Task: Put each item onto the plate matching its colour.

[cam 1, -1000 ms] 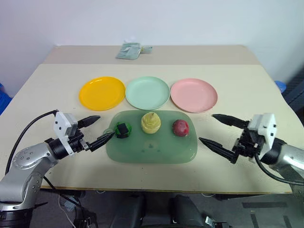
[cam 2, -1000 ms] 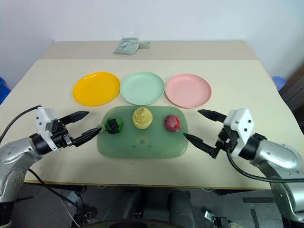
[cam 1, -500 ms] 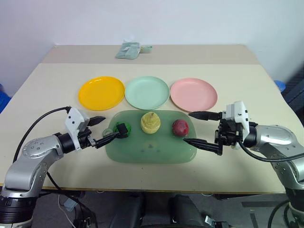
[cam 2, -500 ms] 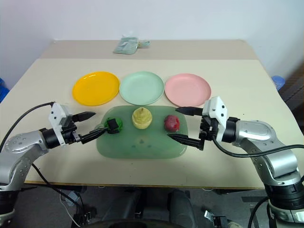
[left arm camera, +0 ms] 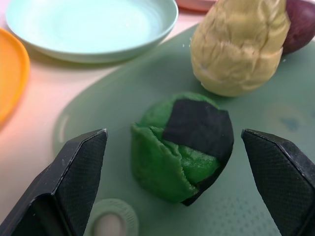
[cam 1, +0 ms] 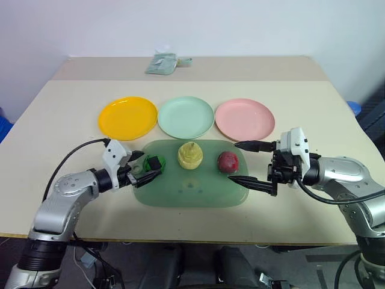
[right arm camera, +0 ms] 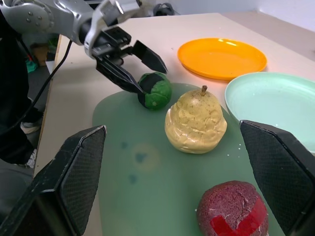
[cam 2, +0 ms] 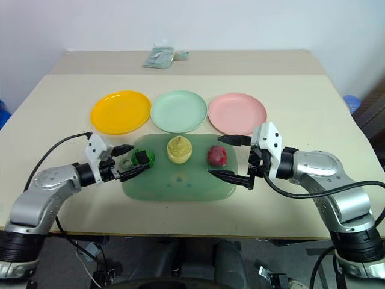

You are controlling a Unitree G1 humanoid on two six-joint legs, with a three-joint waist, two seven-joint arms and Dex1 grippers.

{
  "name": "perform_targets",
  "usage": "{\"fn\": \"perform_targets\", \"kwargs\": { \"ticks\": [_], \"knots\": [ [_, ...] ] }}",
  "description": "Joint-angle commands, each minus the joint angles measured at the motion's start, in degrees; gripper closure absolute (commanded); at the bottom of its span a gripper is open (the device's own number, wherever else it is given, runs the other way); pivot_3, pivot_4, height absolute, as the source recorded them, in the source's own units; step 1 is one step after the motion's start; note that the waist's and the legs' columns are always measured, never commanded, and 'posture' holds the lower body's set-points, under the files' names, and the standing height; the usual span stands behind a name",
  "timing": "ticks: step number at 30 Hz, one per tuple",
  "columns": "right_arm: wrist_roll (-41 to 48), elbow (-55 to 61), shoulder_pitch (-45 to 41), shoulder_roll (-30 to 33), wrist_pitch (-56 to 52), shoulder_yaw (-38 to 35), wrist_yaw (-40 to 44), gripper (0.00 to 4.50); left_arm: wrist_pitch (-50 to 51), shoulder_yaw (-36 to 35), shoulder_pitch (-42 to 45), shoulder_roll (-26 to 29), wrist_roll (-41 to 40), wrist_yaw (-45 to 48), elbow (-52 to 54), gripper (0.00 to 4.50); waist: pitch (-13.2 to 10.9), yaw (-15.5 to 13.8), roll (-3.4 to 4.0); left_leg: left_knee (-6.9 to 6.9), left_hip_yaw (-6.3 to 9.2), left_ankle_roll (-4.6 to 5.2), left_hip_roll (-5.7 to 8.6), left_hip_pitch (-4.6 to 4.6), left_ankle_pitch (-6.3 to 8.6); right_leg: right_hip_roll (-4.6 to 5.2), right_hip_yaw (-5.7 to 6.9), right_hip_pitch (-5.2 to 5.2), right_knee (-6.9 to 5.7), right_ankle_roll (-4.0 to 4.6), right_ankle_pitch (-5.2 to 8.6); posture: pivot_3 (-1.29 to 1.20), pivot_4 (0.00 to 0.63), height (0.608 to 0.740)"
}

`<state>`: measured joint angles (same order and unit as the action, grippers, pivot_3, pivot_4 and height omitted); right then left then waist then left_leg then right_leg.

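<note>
From the head views we see that nothing has been sorted yet. The orange plate (cam 1: 128, 117), the green plate (cam 1: 185, 117) and the pink plate (cam 1: 245, 119) sit in a row on the table (cam 1: 313, 108), and all three are bare. Just in front of them lies the green tray (cam 1: 191, 191), and on it, from our left to our right, rest the green ball (cam 1: 155, 164), the yellow pear (cam 1: 190, 155) and the red fruit (cam 1: 228, 162). Our left hand (cam 1: 141, 167) is at the tray's left end with its fingers apart around the green ball, one on each side. Our right hand (cam 1: 251, 164) is at the tray's right end, fingers apart, with the red fruit just beyond the tips. A small packet (cam 1: 163, 63) lies at the far edge of the table, well apart from the work.

In the left wrist view the green ball, which carries a black patch, sits between our two fingertips (left arm camera: 78, 162) with a gap on either side, so we judge it is not yet clamped. The pear stands just behind it, and the green plate lies beyond the tray's edge.

In the right wrist view our fingertips (right arm camera: 74, 172) stand wide, with the red fruit between and ahead of them, untouched. The left hand shows across the tray at the green ball.

All three moves are left to do, and we judge the green ball to the orange plate and the red fruit to the pink plate come first.
</note>
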<state>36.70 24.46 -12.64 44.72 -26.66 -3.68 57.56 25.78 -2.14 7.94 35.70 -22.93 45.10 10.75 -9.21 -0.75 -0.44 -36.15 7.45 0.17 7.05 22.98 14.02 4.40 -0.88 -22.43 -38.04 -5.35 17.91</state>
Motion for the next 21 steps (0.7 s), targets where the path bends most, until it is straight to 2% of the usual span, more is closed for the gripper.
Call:
{"fn": "perform_targets", "kwargs": {
  "ticks": [1, 3, 5, 14, 16, 18, 21],
  "knots": [
    [-0.21, 0.52, -1.3, -0.82, 0.78, -0.38, -0.38, 0.03, -1.72, 0.63, 1.29, -2.25, 1.67, -2.28, -1.44, 0.26, 0.0, 0.0, 0.0, -0.01, 0.0, 0.0, 0.0, 0.0, 0.0, 0.0, 0.0, 0.0, 0.0, 0.0, 0.0, 0.0, 0.15, 0.74],
    [-0.48, 0.68, -1.16, -1.06, 0.84, -0.38, -0.49, 0.0, -2.16, 0.73, 1.22, -3.06, 2.22, -2.7, -1.83, 0.91, 0.0, 0.02, 0.0, -0.01, 0.0, 0.0, 0.0, 0.01, 0.0, 0.0, 0.0, -0.01, -0.02, 0.0, 0.0, 0.0, 0.15, 0.74],
    [-0.78, 0.77, -0.83, -1.25, 1.05, -0.52, -0.59, 0.0, -3.33, 0.88, 1.01, -3.59, 3.14, -3.17, -1.58, 1.8, 0.0, 0.02, 0.0, 0.0, 0.0, 0.0, 0.0, 0.01, 0.0, 0.0, 0.0, -0.03, -0.02, 0.0, 0.0, 0.0, 0.15, 0.74],
    [-1.42, 1.62, 0.73, -1.99, 1.85, -1.01, -1.75, 0.0, -2.26, -3.47, 4.41, -5.42, 1.12, -7.34, -0.32, 1.8, -0.01, -0.03, -0.01, -0.02, 0.0, -0.01, 0.0, 0.02, 0.0, 0.0, 0.01, -0.03, -0.02, 0.0, 0.0, 0.0, 0.15, 0.74],
    [-2.18, 1.03, 0.1, -2.79, 2.61, -0.85, -2.68, 0.0, 0.97, -4.45, 9.56, -6.58, 1.45, -11.61, -2.85, 1.8, -0.01, -0.25, -0.03, -0.05, 0.01, -0.01, 0.0, 0.03, -0.01, -0.01, 0.02, -0.02, -0.03, -0.01, 0.0, 0.0, 0.15, 0.74],
    [-5.85, -2.7, -3.95, -6.16, 5.38, -0.31, -7.19, 0.0, 0.69, -4.4, 20.39, -9.71, 4.05, -17.53, -11.84, 1.8, -0.03, -0.39, -0.06, -0.12, 0.06, -0.03, 0.01, 0.07, -0.02, -0.01, 0.09, -0.02, -0.06, -0.02, -0.01, 0.0, 0.15, 0.74],
    [-10.41, -7.2, -8.53, -10.2, 7.44, 0.72, -12.32, 0.0, -2.65, -3.02, 32.16, -14.12, 8.27, -22.92, -25.6, 1.8, -0.04, -0.16, -0.11, -0.38, 0.14, -0.3, 0.04, 0.21, -0.19, -0.09, 0.11, -0.08, -0.11, -0.2, -0.16, 0.0, 0.15, 0.74]
  ]
}}
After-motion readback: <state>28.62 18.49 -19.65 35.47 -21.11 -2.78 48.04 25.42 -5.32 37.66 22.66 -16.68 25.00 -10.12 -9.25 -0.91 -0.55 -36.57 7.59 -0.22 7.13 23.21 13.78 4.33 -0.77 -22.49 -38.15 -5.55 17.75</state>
